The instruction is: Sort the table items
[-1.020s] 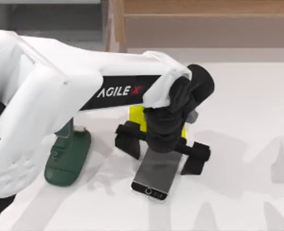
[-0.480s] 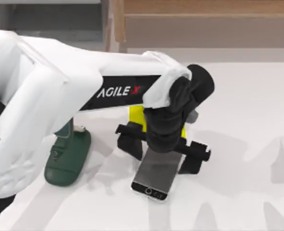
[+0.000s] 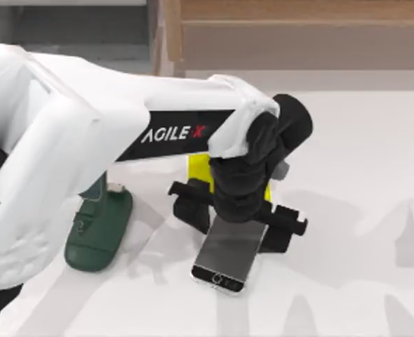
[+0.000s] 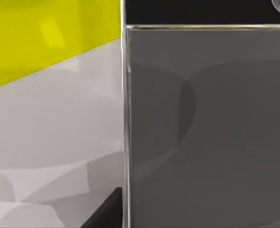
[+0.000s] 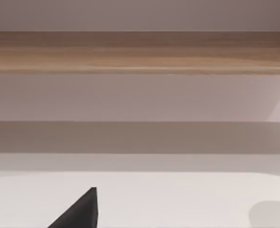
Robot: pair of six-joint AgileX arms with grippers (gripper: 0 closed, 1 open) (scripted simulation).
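Observation:
The smartphone (image 3: 228, 258) lies flat on the white table (image 3: 361, 154), grey screen up, its home-button end toward the front edge. My left gripper (image 3: 238, 223) hangs low over its far end, open, with one black finger (image 3: 191, 209) beside each long edge, close to the silver rim. In the left wrist view the smartphone's screen (image 4: 206, 133) is very near, and a dark fingertip (image 4: 107, 213) sits right beside its edge. A black part of my right gripper (image 5: 80, 211) shows above the table, off to the side.
A yellow flat item (image 3: 196, 172) lies under the left wrist, just behind the phone, and appears again in the left wrist view (image 4: 45, 33). A dark green object (image 3: 98, 232) stands to the left. A wooden rail (image 5: 140, 52) runs beyond the table's far edge.
The left gripper's fingers have drawn a little closer together around the phone's far end. The phone and the green object have not moved.

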